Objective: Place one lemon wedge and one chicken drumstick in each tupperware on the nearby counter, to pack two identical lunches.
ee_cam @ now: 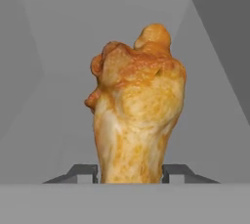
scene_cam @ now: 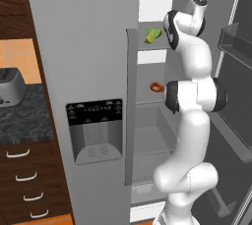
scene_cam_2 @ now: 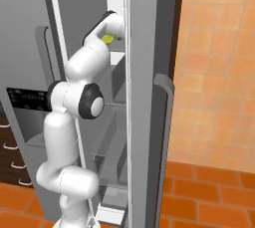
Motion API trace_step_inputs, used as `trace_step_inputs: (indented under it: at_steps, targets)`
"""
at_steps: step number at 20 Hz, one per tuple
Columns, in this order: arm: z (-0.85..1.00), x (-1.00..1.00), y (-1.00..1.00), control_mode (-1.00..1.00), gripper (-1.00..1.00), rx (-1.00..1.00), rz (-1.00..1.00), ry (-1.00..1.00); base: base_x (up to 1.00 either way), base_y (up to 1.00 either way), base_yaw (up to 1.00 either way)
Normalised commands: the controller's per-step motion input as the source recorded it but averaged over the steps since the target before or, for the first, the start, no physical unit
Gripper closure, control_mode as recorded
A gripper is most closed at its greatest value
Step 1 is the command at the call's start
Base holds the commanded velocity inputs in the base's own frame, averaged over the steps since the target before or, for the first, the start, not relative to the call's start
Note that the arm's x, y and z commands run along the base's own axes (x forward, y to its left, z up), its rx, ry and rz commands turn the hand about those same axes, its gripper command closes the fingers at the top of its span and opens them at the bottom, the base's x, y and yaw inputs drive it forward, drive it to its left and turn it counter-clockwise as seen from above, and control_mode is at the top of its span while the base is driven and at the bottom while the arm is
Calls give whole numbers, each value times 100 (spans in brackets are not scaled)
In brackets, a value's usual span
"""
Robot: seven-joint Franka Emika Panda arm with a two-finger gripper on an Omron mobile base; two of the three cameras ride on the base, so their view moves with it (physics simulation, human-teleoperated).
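Observation:
In the hand view an orange-brown drumstick (ee_cam: 136,115) stands close up between my two dark fingertips (ee_cam: 83,171), which press on its lower sides; my gripper (ee_cam: 131,171) is shut on it inside the fridge. In the left base view a yellow-green lemon wedge (scene_cam: 153,35) lies on an upper fridge shelf beside my arm, and the held drumstick (scene_cam: 157,87) shows by the shelf below. The wedge (scene_cam_2: 107,38) also shows behind my wrist in the right base view. The marbled counter (scene_cam: 24,116) is at the left. The grey trays are out of view.
A silver toaster (scene_cam: 10,87) sits on the counter above dark drawers (scene_cam: 24,180). The closed fridge door with its dispenser panel (scene_cam: 94,130) stands left of my arm, and the open door (scene_cam: 236,71) with bins on the right. Orange tile wall (scene_cam_2: 219,72) lies beyond the fridge.

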Motion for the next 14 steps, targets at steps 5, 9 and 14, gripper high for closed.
trace_step_inputs:
  at_steps: [5, 9, 14]
  targets:
    - [-2, -39, 55, -100, 100, -2, 4, -19, 0, 0, 0]
    - [17, -87, 34, -100, 100, -4, 0, -1, 0, 0, 0]
    - [13, -100, 28, -100, 100, -5, 0, -11, 0, 0, 0]
